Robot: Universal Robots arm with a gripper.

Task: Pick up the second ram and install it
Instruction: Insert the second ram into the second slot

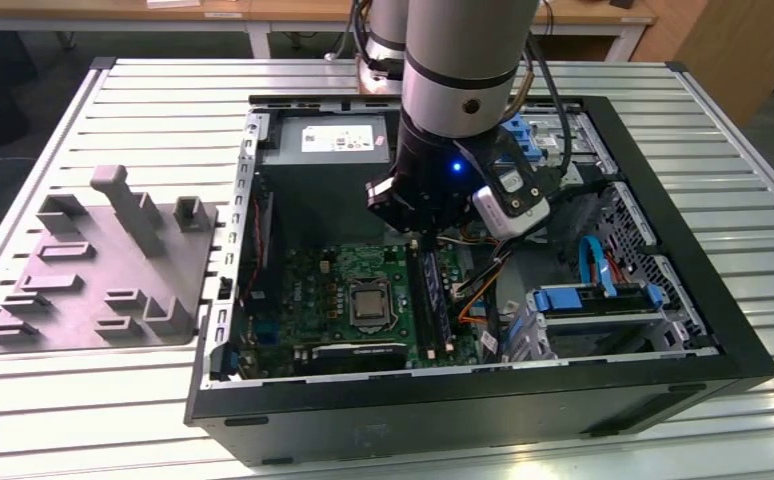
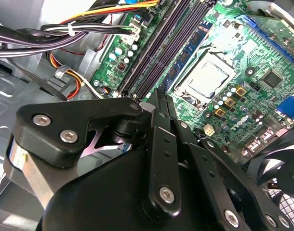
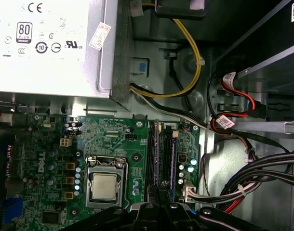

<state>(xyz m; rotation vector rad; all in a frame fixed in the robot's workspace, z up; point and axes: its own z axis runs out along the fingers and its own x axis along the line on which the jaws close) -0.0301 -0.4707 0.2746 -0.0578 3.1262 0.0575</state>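
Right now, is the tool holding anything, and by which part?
It cannot be told. The tool hangs close above the memory slots, and its own body hides any hold.

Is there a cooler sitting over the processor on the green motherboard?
No, the square silver processor lies bare in its socket on the green motherboard.

Cables (image 3: pixel 262 173) nr RAM slots (image 3: pixel 161 156)

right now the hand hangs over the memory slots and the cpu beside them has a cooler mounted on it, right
No cooler: the first wrist view shows the CPU bare, its metal lid exposed. The hand does hang over the memory slots beside it.
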